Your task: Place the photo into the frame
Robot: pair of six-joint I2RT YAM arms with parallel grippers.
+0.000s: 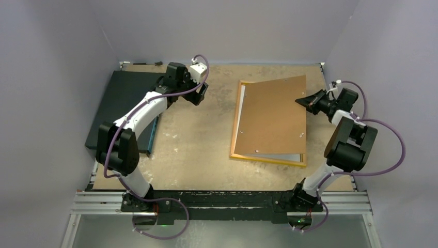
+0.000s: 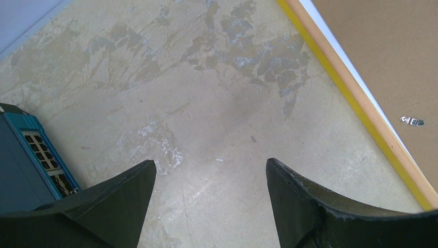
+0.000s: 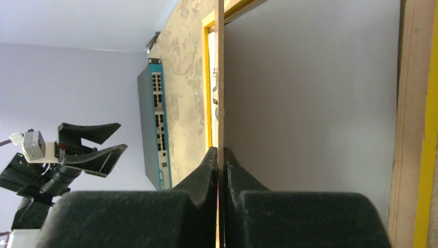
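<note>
- I can read no text, number, brand or sign in any of my three views;
- the teal port panel (image 3: 157, 124) on the edge of the dark slab (image 1: 123, 98) shows rows of sockets; any marking beside them is too small and blurred for me to read;
- the small metal clip (image 2: 411, 121) on the brown backing board (image 2: 382, 46) carries nothing I can make out.
</note>
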